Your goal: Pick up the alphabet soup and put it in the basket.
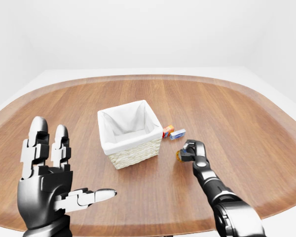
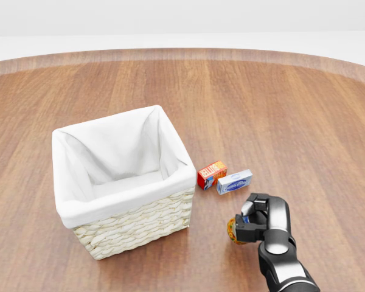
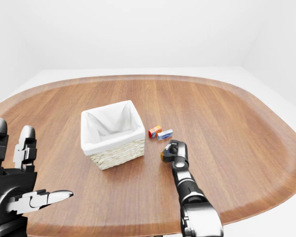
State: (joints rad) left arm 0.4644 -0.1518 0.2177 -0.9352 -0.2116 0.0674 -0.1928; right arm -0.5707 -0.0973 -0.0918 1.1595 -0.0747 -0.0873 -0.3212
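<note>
The alphabet soup (image 2: pixel 232 230) is a small can with an orange label, showing just left of my right hand (image 2: pixel 248 222). The fingers curl round it and the hand is shut on it, hiding most of the can, at the lower right of the head view. The wicker basket (image 2: pixel 140 226) with a white cloth liner stands to the left of the can, a short gap between them, and nothing shows inside it. My left hand (image 1: pixel 69 163) is held up open at the lower left of the left-eye view, far from both.
Two small boxes lie just right of the basket, above my right hand in the head view: a red-orange one (image 2: pixel 211 174) and a blue-and-white one (image 2: pixel 234 181). All stand on a wide oval wooden table (image 2: pixel 280 109) with white floor around it.
</note>
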